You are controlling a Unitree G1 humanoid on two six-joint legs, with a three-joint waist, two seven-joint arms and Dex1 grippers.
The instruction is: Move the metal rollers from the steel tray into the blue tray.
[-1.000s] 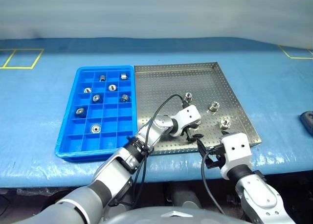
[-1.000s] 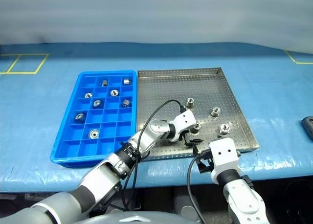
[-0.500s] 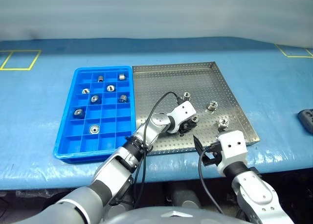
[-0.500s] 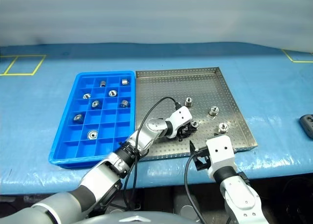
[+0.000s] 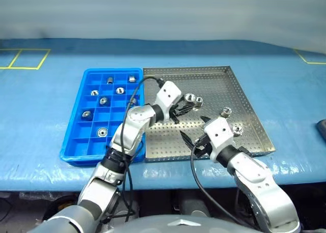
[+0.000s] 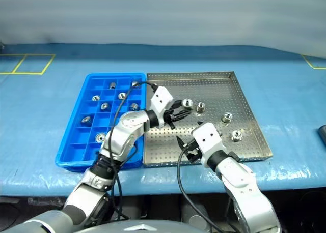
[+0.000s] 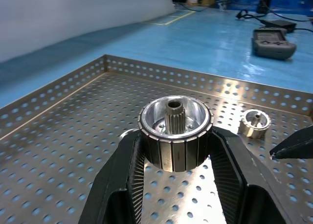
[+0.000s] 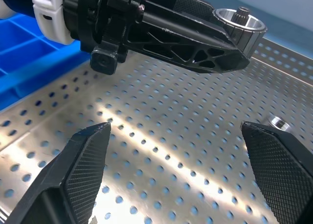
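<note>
Lying on the blue table cover [image 5: 46,121], farthest to the robot's left, is the blue tray [image 5: 76,150], a grid of square compartments touching the left rim of the steel tray [image 5: 249,98]. Eight metal rollers [image 5: 104,100] rest in separate compartments of its upper and middle rows; the nearest row holds none.

Left gripper [image 7: 175,153]: raised above the perforated floor of the steel tray, near that tray's left half. Its two black fingers [image 7: 129,170] are clamped on the ribbed side wall of one roller, the held roller [image 7: 175,131], which stands upright between them with its dark central bore facing up. The right wrist view shows this roller clear of the tray floor.

Loose rollers in the steel tray: one [image 5: 198,101] just beside the held roller, and two more, [image 5: 225,111] and [image 5: 237,129], toward the tray's right side, all apart from each other.

Right gripper [image 5: 189,143]: hovering over the near part of the steel tray, pointing toward the left gripper. Its fingers [image 8: 85,158] stand spread wide with nothing between them.

Dark object [image 5: 322,127], partly cut off, on the table cover at far right.
</note>
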